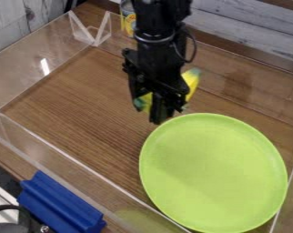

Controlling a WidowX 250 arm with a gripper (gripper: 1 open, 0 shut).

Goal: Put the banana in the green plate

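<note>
My black gripper (157,106) points straight down over the wooden table, just off the upper left rim of the green plate (216,173). It is shut on the banana (186,84), whose yellow body with a dark green tip sticks out to the right of the fingers, lifted off the table. A bit of green and yellow shows on the left side of the fingers too. The lime-green plate lies flat at the lower right with nothing on it.
Clear acrylic walls (45,55) fence the wooden table (76,100). A blue object (58,207) lies outside the near wall at the bottom left. A clear stand (95,29) sits at the back wall.
</note>
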